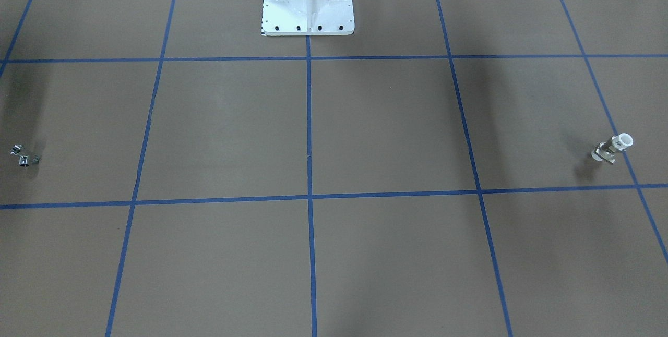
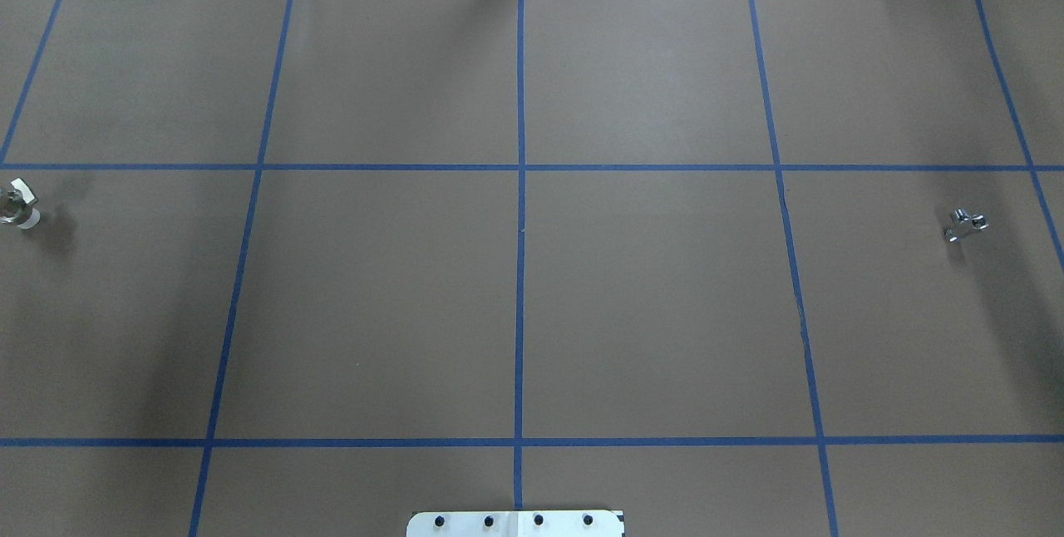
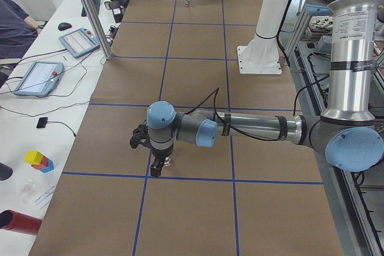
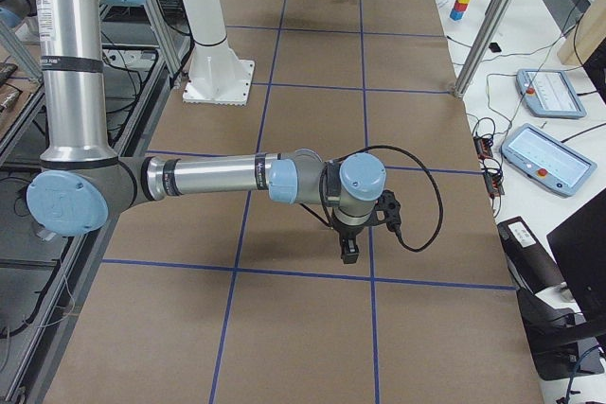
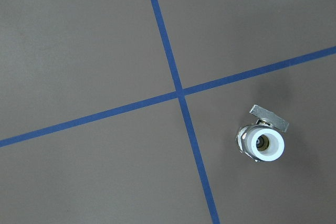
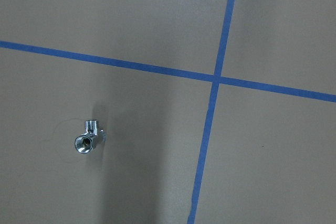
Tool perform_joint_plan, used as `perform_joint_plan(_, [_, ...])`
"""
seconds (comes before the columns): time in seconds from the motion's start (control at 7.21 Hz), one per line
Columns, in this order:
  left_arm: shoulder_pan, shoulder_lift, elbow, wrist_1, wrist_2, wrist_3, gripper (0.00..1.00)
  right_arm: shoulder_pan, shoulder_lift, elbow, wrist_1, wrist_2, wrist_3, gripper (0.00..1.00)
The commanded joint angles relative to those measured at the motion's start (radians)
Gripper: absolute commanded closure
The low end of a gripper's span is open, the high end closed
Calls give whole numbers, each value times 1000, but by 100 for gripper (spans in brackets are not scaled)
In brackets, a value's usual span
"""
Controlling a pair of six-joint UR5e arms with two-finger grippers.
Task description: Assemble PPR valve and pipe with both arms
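PPR valve (image 1: 613,148) stands on end at my left end of the table, white collar up and its flat lever tab jutting sideways. It sits on brown paper (image 1: 386,128), just beside a line of blue tape (image 1: 309,118). My left wrist camera looks straight down into its open white mouth, with a crossing of two tape lines near it.

The pipe (image 1: 22,155), a small chrome fitting, lies at the opposite end of the table, well apart from the valve, one round opening facing up toward my right wrist camera. The white pedestal (image 1: 308,3) is bolted down between the two ends, at the table's edge on my side.

My left arm (image 3: 258,127) reaches out low over the paper, its left gripper (image 3: 156,169) pointing down near a tape line. My right arm (image 4: 218,177) does likewise, its right gripper (image 4: 348,251) pointing down above the paper. Only the side views show these grippers, so I cannot tell how far either is parted, but both grip nothing.
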Motion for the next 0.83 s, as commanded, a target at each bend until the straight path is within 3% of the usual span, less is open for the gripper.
perform_joint_plan(0.0, [0,-3,-7,0,1,-4,0,0,0,2,0,0,0,1])
perform_joint_plan(0.69, [2,-2,-10,-9,1,-5,0,2,0,4,0,-3,0,1])
